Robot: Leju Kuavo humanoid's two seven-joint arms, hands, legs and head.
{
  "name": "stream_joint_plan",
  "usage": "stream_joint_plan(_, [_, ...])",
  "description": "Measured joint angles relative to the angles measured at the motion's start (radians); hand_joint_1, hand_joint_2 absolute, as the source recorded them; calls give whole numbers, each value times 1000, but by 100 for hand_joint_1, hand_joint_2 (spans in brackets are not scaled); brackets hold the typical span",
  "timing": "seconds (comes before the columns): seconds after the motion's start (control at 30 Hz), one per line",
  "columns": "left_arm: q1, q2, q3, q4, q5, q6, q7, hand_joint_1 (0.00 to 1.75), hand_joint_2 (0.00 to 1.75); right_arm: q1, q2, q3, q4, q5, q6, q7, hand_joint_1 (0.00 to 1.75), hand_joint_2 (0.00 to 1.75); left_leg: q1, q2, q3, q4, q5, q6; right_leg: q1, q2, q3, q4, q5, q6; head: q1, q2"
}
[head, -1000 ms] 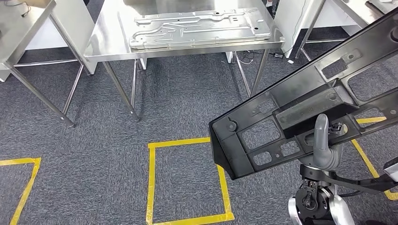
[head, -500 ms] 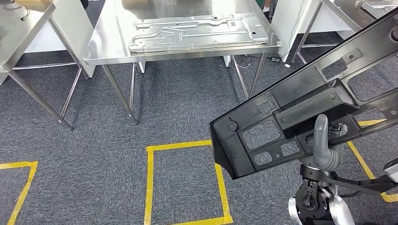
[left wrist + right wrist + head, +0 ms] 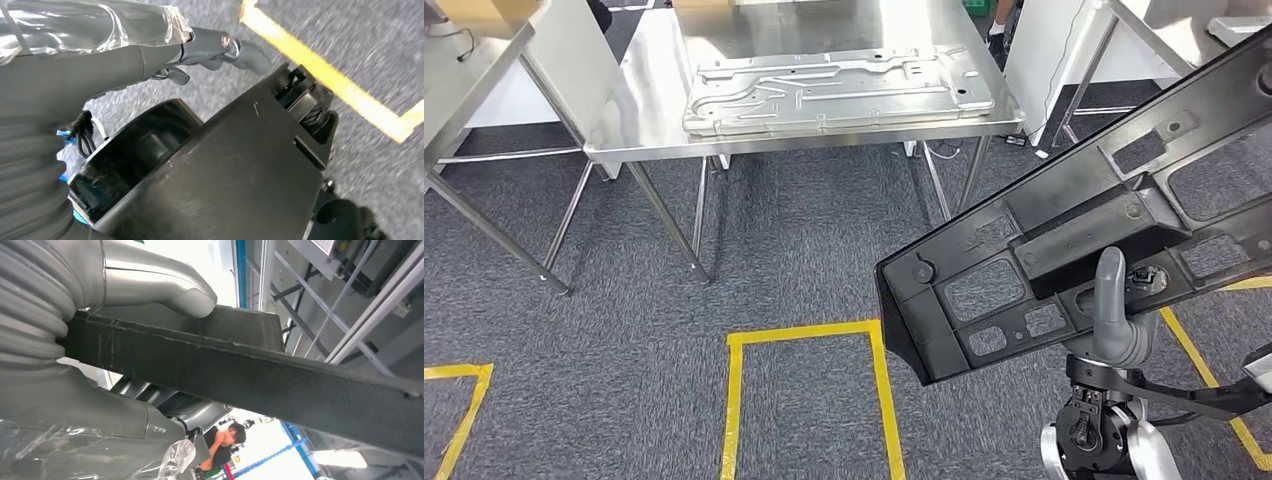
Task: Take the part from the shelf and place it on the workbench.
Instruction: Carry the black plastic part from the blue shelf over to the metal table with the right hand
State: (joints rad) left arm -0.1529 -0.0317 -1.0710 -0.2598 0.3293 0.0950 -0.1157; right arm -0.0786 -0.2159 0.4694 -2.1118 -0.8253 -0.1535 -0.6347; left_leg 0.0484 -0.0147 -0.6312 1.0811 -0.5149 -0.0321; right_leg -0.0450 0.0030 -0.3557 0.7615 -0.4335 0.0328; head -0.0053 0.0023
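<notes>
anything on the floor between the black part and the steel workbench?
Nothing visible. The right hand holds the black part, and bare grey carpet with a yellow tape square lies before the workbench. A stamped metal panel already covers much of the workbench top.

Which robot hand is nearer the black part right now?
Right. The right robot hand grips the black part, thumb over its edge. The left robot hand hangs low over the carpet, apart from it.
</notes>
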Motion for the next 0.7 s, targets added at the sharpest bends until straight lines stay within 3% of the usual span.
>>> stream_joint_plan(0.03, [1,0,0,0,1,0,1,0,175,0,0,0,0,0,0,0,175,175,1,5,14,-69,38,-3,-4,1,20,-3,-14,7,0,0])
stream_joint_plan(0.07, [3,-1,0,0,3,0,2,0,175,0,0,0,0,0,-1,0,175,175,2,14,29,-147,96,-6,-6,3,40,-5,-27,15,1,0])
stream_joint_plan(0.13, [3,-3,0,-1,6,0,4,0,175,0,0,0,0,0,-1,0,175,175,0,39,57,-247,182,-2,-6,8,75,-26,-58,34,1,0])
stream_joint_plan(0.17, [0,-4,0,-1,6,0,4,0,175,0,0,0,0,0,-1,0,175,175,-1,44,63,-265,189,6,-6,10,96,-38,-65,44,1,0])
stream_joint_plan(0.2, [-3,-3,0,-2,5,0,4,0,175,-1,1,0,0,0,-1,-1,175,175,-5,42,75,-263,177,17,-8,11,115,-46,-66,53,1,0])
stream_joint_plan(0.23, [-4,-3,0,-2,5,1,5,0,175,-3,1,0,-1,0,-1,-1,175,175,-7,32,85,-263,171,28,-10,9,128,-38,-64,60,2,0])
stream_joint_plan(0.27, [-3,-2,0,-2,5,1,5,0,175,-5,2,1,0,0,-1,0,175,175,-10,24,96,-262,173,38,-12,7,122,4,-62,62,3,0])
stream_joint_plan(0.3, [-2,-2,0,-2,5,2,5,0,175,-6,3,1,0,0,-1,0,175,175,-15,19,110,-259,177,48,-11,5,91,76,-72,61,4,0])
stream_joint_plan(0.33, [2,-1,0,-2,6,2,5,0,175,-6,3,1,0,0,-1,0,175,175,-21,16,120,-259,180,59,-6,3,38,170,-96,56,6,0])
stream_joint_plan(0.4, [7,-1,-1,-2,6,2,5,0,175,-2,5,1,0,0,-2,-1,175,175,-33,15,141,-259,167,74,9,3,-96,349,-175,45,6,0])
stream_joint_plan(0.43, [9,-1,-1,-2,6,2,5,0,175,-1,5,1,0,0,-3,-1,175,175,-39,13,154,-259,156,79,17,3,-151,394,-216,38,5,0])
stream_joint_plan(0.47, [11,-1,-1,-2,7,2,6,0,175,1,5,2,0,0,-4,0,175,175,-46,11,168,-259,143,83,25,3,-190,402,-245,28,5,0])
stream_joint_plan(0.5, [12,-1,-1,-2,7,2,7,0,175,2,6,2,0,0,-4,-1,175,175,-52,8,185,-259,130,85,35,3,-214,376,-249,15,5,0])
stream_joint_plan(0.53, [14,-1,-1,-2,7,2,7,0,175,2,6,2,0,0,-4,-1,175,175,-58,6,202,-261,118,87,45,3,-224,322,-217,0,6,0])
stream_joint_plan(0.63, [16,-3,-1,-2,8,3,9,0,175,3,6,2,0,0,-5,-2,175,175,-71,-4,246,-279,82,90,79,11,-223,126,2,-47,4,0])
stream_joint_plan(0.67, [16,-4,-1,-2,9,3,9,0,175,4,7,2,0,-1,-5,-2,175,175,-75,-7,262,-286,76,91,84,16,-215,89,43,-54,4,0])
stream_joint_plan(0.7, [15,-4,-1,-2,9,3,9,0,175,4,7,1,0,-1,-6,-2,175,175,-79,-10,275,-286,73,90,85,21,-205,72,46,-55,3,0])
